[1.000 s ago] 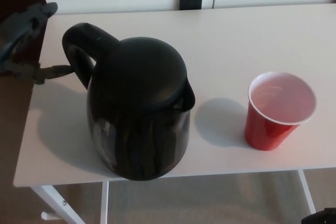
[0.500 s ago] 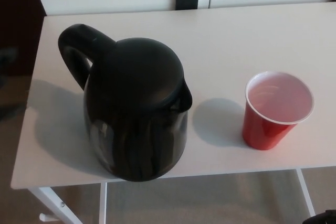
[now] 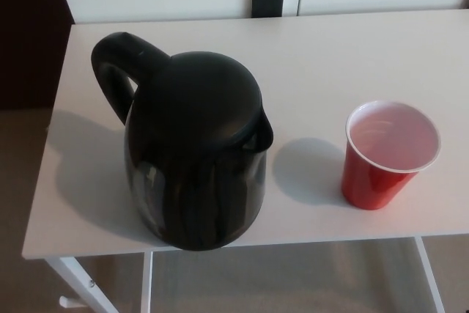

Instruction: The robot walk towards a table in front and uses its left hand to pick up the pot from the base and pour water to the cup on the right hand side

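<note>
Robot hand: I see neither one in frame, state unknown
Pot (image 3: 194, 152): upright on table (image 3: 352, 49), handle (image 3: 117, 71) rear-left
Cup (image 3: 388, 155): right, apart
Grasp: I'd wrap handle fully

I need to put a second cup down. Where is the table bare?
The widest bare stretch of the table lies behind the red cup and to the right of the black pot. A narrower gap, in shadow, lies between pot and cup. Left of the pot, only a strip under its handle remains before the table edge.
</note>
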You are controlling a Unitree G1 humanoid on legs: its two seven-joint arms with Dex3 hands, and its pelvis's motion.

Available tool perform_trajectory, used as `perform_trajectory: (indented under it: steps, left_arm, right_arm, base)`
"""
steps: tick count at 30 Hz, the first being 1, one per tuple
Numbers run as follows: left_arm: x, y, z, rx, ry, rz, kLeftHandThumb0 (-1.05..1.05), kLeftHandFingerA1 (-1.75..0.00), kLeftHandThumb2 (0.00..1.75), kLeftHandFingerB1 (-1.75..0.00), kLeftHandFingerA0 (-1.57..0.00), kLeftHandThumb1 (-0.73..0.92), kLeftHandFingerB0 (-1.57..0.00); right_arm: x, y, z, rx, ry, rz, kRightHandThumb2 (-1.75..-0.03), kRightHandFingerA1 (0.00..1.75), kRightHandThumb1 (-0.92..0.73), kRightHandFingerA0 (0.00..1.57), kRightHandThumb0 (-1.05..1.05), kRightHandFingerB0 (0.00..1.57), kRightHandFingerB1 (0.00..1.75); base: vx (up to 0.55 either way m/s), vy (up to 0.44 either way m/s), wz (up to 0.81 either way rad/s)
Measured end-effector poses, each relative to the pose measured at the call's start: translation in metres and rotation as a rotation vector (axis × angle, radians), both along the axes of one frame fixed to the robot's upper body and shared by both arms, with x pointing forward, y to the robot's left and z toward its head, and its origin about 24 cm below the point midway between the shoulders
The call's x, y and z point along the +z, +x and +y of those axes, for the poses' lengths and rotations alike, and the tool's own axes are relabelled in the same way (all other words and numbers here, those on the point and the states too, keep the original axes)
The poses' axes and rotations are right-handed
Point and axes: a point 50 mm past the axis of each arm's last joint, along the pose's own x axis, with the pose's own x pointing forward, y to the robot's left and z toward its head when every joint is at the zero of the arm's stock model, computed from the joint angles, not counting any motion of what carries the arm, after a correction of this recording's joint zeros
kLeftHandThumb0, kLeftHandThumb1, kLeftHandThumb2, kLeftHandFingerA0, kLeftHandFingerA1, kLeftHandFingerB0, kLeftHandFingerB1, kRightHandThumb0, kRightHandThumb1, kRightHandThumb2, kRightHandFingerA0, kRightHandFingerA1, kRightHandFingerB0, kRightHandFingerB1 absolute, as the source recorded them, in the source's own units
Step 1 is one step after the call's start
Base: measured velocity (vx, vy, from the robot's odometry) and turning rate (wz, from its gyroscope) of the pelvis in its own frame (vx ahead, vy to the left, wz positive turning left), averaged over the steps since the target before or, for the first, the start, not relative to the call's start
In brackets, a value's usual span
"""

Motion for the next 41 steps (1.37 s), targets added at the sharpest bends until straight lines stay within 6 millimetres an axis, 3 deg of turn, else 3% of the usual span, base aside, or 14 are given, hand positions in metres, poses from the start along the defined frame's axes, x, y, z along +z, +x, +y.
perform_trajectory:
  steps: [6, 9, 10, 13, 14, 16, 17, 18, 22, 23, 35, 36, 39, 41]
  left_arm:
    - [-0.041, -0.029, -0.009, 0.135, -0.036, 0.154, -0.41, -0.39, 0.71, -0.36, -0.26, 0.62, -0.19]
    - [-0.050, -0.034, -0.014, 0.150, -0.033, 0.198, -0.37, -0.39, 0.59, -0.30, -0.44, 0.66, -0.21]
    - [-0.058, -0.037, -0.019, 0.148, -0.020, 0.237, -0.45, -0.41, 0.71, -0.37, -0.28, 0.57, -0.19]
    - [-0.069, -0.039, -0.032, 0.079, 0.029, 0.310, -0.45, -0.41, 0.71, -0.37, -0.28, 0.57, -0.19]
    - [-0.073, -0.039, -0.036, 0.043, 0.054, 0.333, -0.40, -0.33, 0.67, -0.31, -0.13, 0.64, -0.14]
    - [-0.077, -0.038, -0.043, -0.020, 0.096, 0.361, -0.40, -0.33, 0.67, -0.31, -0.13, 0.64, -0.14]
    - [-0.079, -0.037, -0.047, -0.058, 0.117, 0.371, -0.40, -0.33, 0.67, -0.31, -0.13, 0.64, -0.14]
    - [-0.080, -0.036, -0.050, -0.090, 0.134, 0.378, -0.23, -0.51, 1.02, -0.49, -0.07, 0.56, -0.07]
    - [-0.084, -0.031, -0.060, -0.204, 0.215, 0.392, -0.24, -0.52, 1.02, -0.50, -0.09, 0.54, -0.08]
    - [-0.085, -0.030, -0.063, -0.240, 0.243, 0.398, -0.47, -0.38, 0.72, -0.35, -0.17, 0.62, -0.16]
    - [-0.082, -0.026, -0.061, -0.384, 0.390, 0.394, -0.47, -0.37, 0.72, -0.35, -0.17, 0.63, -0.16]
    - [-0.081, -0.026, -0.060, -0.385, 0.398, 0.396, -0.46, -0.37, 0.71, -0.35, -0.17, 0.63, -0.16]
    - [-0.080, -0.025, -0.058, -0.384, 0.405, 0.391, -0.45, -0.37, 0.71, -0.35, -0.17, 0.64, -0.16]
    - [-0.080, -0.025, -0.058, -0.383, 0.404, 0.388, -0.46, -0.37, 0.71, -0.35, -0.17, 0.63, -0.16]
  right_arm:
    - [0.000, -0.003, -0.003, -0.040, -0.010, -0.010, -0.92, 0.91, -0.26, 0.70, -0.62, 0.56, 0.75]
    - [0.000, -0.003, -0.004, -0.055, -0.013, -0.013, -0.81, 0.93, -0.35, 0.66, -0.62, 0.54, 0.73]
    - [-0.001, -0.004, -0.004, -0.066, -0.016, -0.015, -0.80, 0.93, -0.35, 0.67, -0.63, 0.55, 0.73]
    - [-0.001, -0.006, -0.005, -0.078, -0.023, -0.015, -0.80, 0.93, -0.35, 0.67, -0.63, 0.55, 0.73]
    - [-0.001, -0.006, -0.006, -0.082, -0.027, -0.015, -0.79, 0.93, -0.35, 0.70, -0.61, 0.56, 0.73]
    - [-0.001, -0.007, -0.006, -0.090, -0.029, -0.016, -0.79, 0.93, -0.35, 0.70, -0.61, 0.56, 0.73]
    - [-0.001, -0.007, -0.006, -0.094, -0.029, -0.016, -0.79, 0.93, -0.35, 0.70, -0.61, 0.56, 0.73]
    - [-0.001, -0.007, -0.006, -0.098, -0.029, -0.018, -0.78, 0.90, -0.36, 0.69, -0.60, 0.56, 0.71]
    - [0.000, -0.002, -0.006, -0.106, -0.028, -0.029, -0.79, 0.92, -0.34, 0.70, -0.61, 0.57, 0.74]
    - [0.001, -0.001, -0.006, -0.108, -0.027, -0.035, -0.77, 0.92, -0.35, 0.68, -0.62, 0.59, 0.74]
    - [0.006, 0.012, -0.005, -0.107, -0.022, -0.068, -0.79, 0.93, -0.34, 0.74, -0.63, 0.60, 0.77]
    - [0.006, 0.012, -0.005, -0.106, -0.021, -0.068, -0.91, 0.90, -0.26, 0.75, -0.63, 0.61, 0.78]
    - [0.006, 0.013, -0.005, -0.106, -0.020, -0.068, -0.79, 0.91, -0.33, 0.74, -0.62, 0.61, 0.77]
    - [0.006, 0.013, -0.004, -0.106, -0.020, -0.068, -0.92, 0.88, -0.26, 0.76, -0.64, 0.61, 0.78]
  base:
    - [0.00, 0.000, 0.00]
    - [0.00, 0.000, 0.00]
    - [0.00, 0.000, 0.00]
    - [0.00, 0.000, 0.00]
    - [0.00, 0.000, 0.00]
    - [0.00, 0.000, 0.00]
    - [0.00, 0.000, 0.00]
    - [0.00, 0.000, 0.00]
    - [0.00, 0.000, 0.00]
    - [0.00, 0.000, 0.00]
    - [0.00, 0.000, 0.00]
    - [0.00, 0.000, 0.00]
    - [0.00, 0.000, 0.00]
    - [0.00, 0.000, 0.00]
